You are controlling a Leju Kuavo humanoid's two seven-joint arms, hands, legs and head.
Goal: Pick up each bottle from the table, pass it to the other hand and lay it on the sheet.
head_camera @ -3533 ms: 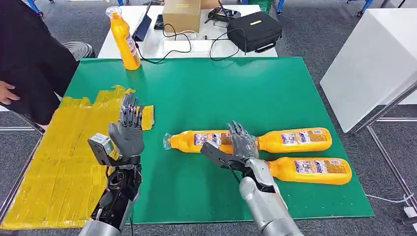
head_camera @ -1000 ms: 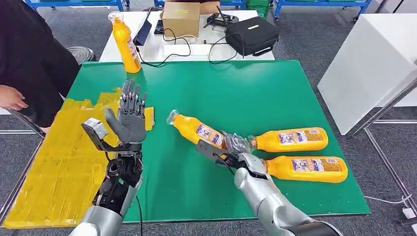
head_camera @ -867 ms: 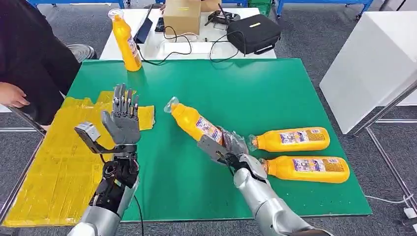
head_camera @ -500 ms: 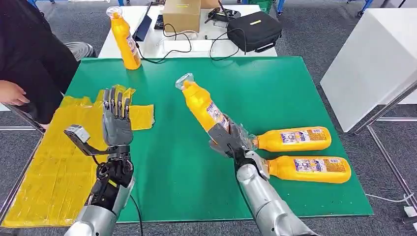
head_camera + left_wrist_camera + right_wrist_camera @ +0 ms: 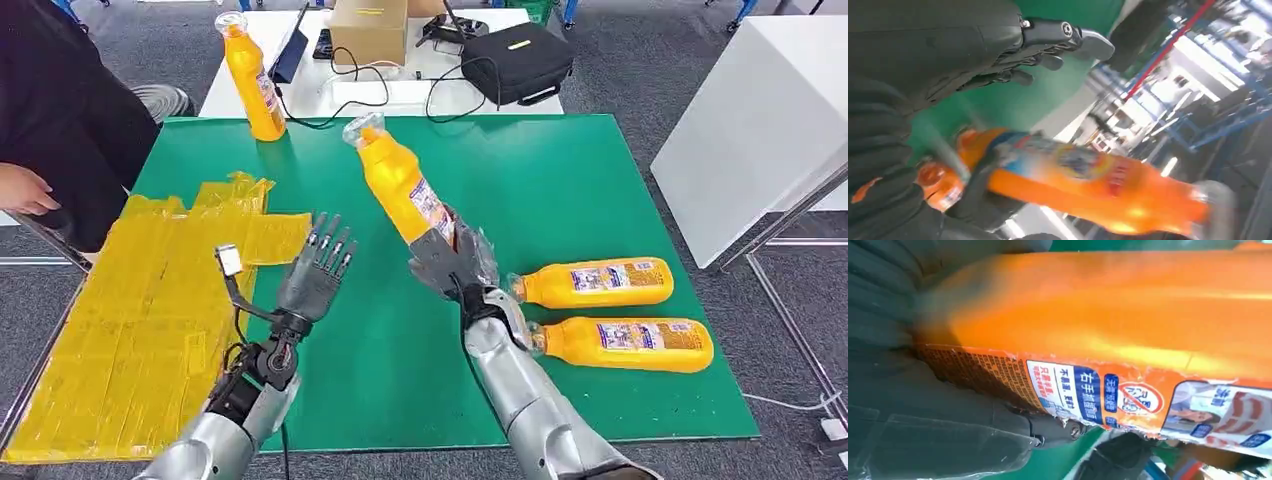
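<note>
**Operator:** Report the status of the right hand.

**Technician:** The right hand grasps the lower body of an orange bottle, raised above the green table. The bottle is tilted, cap end up and leaning toward the robot's left. In the right wrist view the fingers wrap the bottle directly beside its printed label.

**Operator:** And the left hand?

**Technician:** The left hand holds nothing. Its fingers are extended and spread, palm turned toward the held bottle, above the green surface near the edge of the yellow sheet. The hand and the bottle are apart. The left wrist view is blurred by motion; it appears to show the same bottle across from the spread fingers, but finer detail cannot be read.

**Operator:** Location of the remaining bottles?

**Technician:** Two bottles lie on their sides on the table to the right of the right arm: the farther lying bottle and the nearer lying bottle, roughly parallel, caps pointing toward the arm. A fourth, the upright bottle, stands at the table's far left corner.

**Operator:** Anything else in the field?

**Technician:** A person's hand and dark sleeve at the left edge, beyond the sheet. A white table behind carries a cardboard box and a black case.
</note>
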